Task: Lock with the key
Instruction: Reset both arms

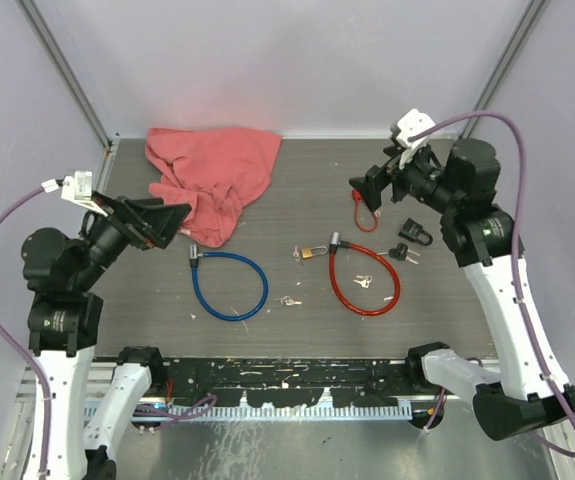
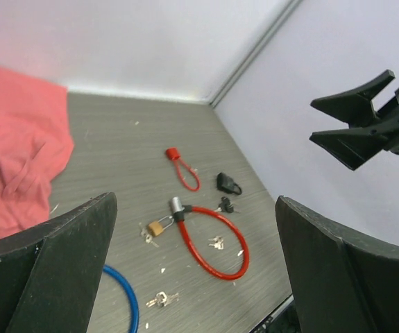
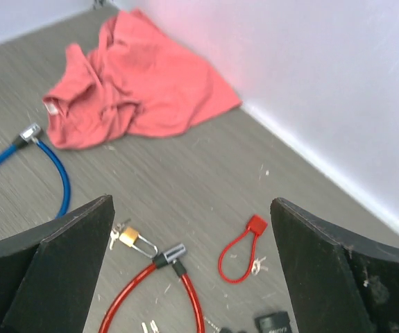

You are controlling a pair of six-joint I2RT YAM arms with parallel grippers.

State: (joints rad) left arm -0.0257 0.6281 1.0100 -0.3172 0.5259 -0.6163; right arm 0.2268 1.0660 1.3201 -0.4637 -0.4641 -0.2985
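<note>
Over table (image 1: 307, 180): L tool (image 1: 177, 228), R tool (image 1: 364, 198) gaping.

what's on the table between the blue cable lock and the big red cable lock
A small bunch of keys lies between the blue cable lock and the red cable lock, touching neither, clearest in the top view.

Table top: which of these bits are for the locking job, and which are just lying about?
For the job (which lock, I can't tell): blue cable lock, red cable lock, small red loop lock, brass padlock, black padlock, loose keys.
Just lying about: pink cloth.
</note>
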